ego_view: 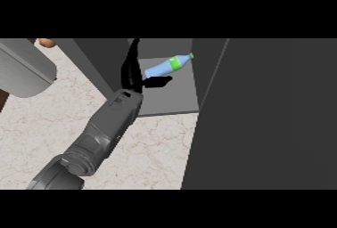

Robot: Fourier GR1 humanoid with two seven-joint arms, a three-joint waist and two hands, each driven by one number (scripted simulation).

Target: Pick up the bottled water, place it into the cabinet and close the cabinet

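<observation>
**Bottled water lying in cabinet, one hand beside it**

Head view.

- Bottled water [168, 66]: pale blue body, green band and cap, lying on its side on the grey cabinet shelf [171, 104], cap toward 2 o'clock. Sits at about 12 o'clock in the view, inside the open compartment.
- Cabinet [276, 116]: dark panel fills the 3 o'clock side; its tall face stands just right of the shelf opening.
- Hand [135, 73]: black, on a grey forearm entering from 7 o'clock, extended toward 12 o'clock. Fingers straight and apart, thumb jutting toward 3 o'clock just below the bottle; it grips nothing. Contact with the bottle cannot be told, nor which arm this is.
- Counter [59, 129]: light marbled top, 8 o'clock.
- Grey rounded object [26, 73]: at 10 o'clock, on the counter's edge.
</observation>
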